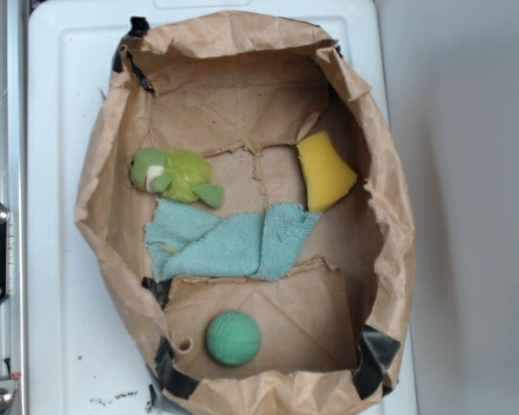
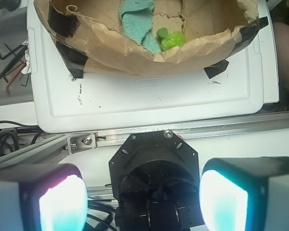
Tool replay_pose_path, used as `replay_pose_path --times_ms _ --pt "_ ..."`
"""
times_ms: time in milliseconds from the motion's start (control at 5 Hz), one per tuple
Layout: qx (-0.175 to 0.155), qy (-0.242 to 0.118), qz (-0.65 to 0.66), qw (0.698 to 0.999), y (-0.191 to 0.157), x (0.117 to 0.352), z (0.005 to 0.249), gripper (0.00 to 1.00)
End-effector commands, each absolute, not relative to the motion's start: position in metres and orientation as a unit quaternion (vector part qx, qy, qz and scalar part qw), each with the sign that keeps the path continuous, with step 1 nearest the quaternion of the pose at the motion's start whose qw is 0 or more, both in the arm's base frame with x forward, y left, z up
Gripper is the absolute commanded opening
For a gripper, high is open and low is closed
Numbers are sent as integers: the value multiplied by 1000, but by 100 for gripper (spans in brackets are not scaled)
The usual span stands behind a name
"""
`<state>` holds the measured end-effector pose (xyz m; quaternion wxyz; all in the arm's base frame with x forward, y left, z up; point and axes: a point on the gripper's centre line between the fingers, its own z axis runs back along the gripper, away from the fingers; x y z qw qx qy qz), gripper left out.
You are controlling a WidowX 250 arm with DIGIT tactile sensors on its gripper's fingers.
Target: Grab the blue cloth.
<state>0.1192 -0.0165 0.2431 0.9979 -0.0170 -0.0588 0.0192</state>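
Observation:
The blue cloth (image 1: 233, 242) lies rumpled and flat in the middle of the cut-open brown paper bag (image 1: 389, 173), between the plush toy and the ball. In the wrist view the blue cloth (image 2: 137, 21) shows at the top, far from my gripper (image 2: 142, 202). The gripper hangs over the robot's black base (image 2: 154, 163), outside the bag. Its two glowing pads (image 2: 62, 204) stand wide apart, open, with nothing between them. The exterior view does not show the gripper.
A lime-green plush toy (image 1: 173, 175) touches the cloth's upper edge. A yellow sponge wedge (image 1: 324, 170) lies at its upper right, and a green ball (image 1: 233, 337) sits near the bag's front. The bag rests on a white board (image 1: 60, 173); a metal rail (image 1: 0, 130) runs along the left.

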Motion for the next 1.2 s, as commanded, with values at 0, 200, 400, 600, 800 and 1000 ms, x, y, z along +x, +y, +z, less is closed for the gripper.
replay_pose_path --times_ms 0,200,400,600,800,1000 --pt "-17 -59 19 998 -16 119 243 100" --pt "-2 -84 51 995 4 169 228 100" --pt "5 -101 67 993 19 218 214 100" --pt "18 -121 88 988 41 243 190 100" --pt "12 -131 121 984 50 251 170 100" --pt "10 -151 174 973 43 257 151 100"
